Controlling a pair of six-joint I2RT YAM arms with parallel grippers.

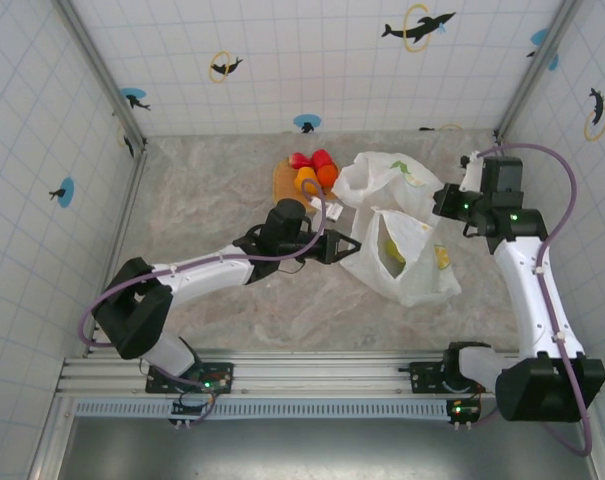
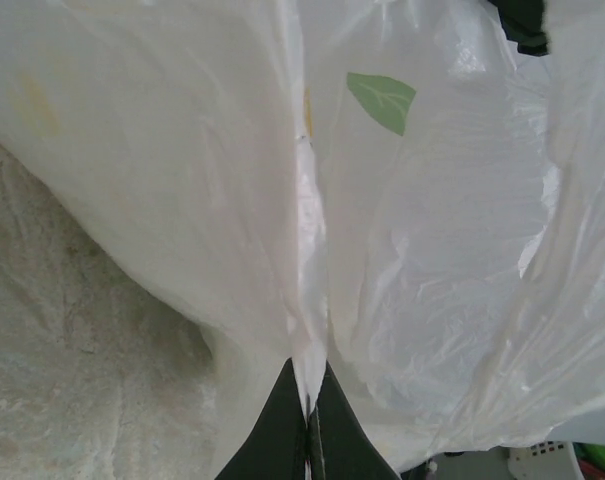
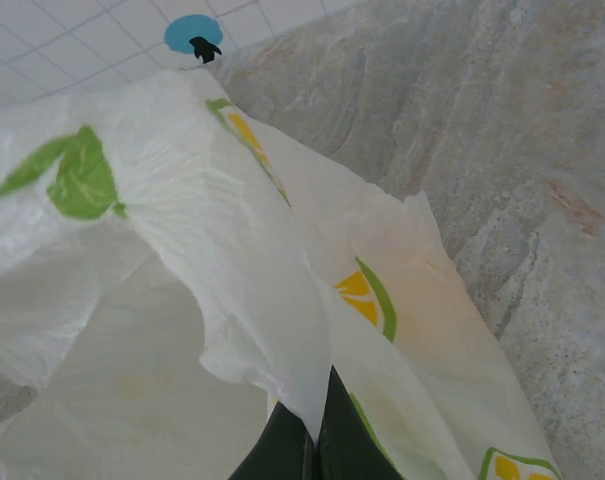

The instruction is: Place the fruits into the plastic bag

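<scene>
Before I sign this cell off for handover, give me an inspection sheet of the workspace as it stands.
Surface: grey marbled tabletop, no spills seen.
Job's things: plastic bag lies right of centre, gripped by both arms; fruits, red and orange, sit clustered at the far middle, outside the bag.
Clutter: wooden plate by the fruits; a small white item beside it.
Grippers: left gripper shut on a fold of the bag; right gripper shut on the bag's edge.
Cables: purple cable loops along each arm; no snag seen.
Surroundings: white tiled walls with dolphin stickers; metal rail at the near edge.
</scene>
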